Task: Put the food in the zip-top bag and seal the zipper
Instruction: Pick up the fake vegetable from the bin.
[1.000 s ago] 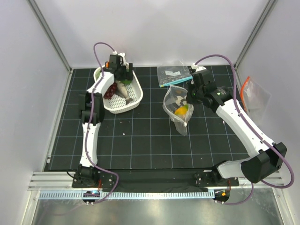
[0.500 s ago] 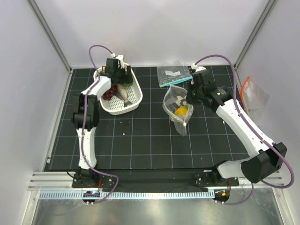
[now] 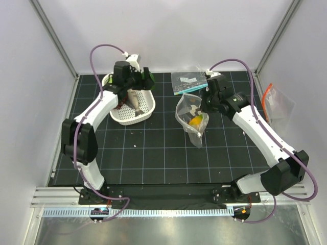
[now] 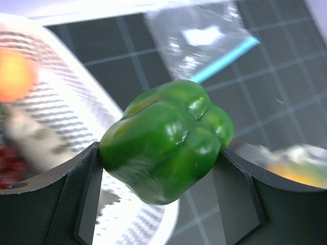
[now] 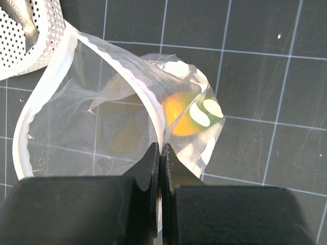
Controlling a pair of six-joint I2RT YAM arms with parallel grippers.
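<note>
My left gripper [image 3: 144, 80] is shut on a dark green pepper [image 3: 148, 80] and holds it in the air over the right rim of the white basket [image 3: 145, 109]. In the left wrist view the pepper [image 4: 166, 140] fills the gap between the fingers [image 4: 87, 173]. My right gripper [image 3: 205, 104] is shut on the mouth edge of the white-dotted zip-top bag [image 3: 190, 122] and holds it open. The wrist view shows the jaws [image 5: 160, 150] pinching the zipper rim [image 5: 48, 87]. An orange and green food [image 5: 179, 115] lies inside the bag.
The basket holds purple grapes [image 3: 119, 100] and a pale item [image 3: 134, 100]. A smaller clear bag with a teal strip [image 3: 188, 81] lies behind the dotted bag. A clear bag with an orange strip [image 3: 276, 104] leans at the right wall.
My left gripper has risen out of the basket with the green pepper and moved right, towards the bag. My right gripper has shifted the bag slightly left.
</note>
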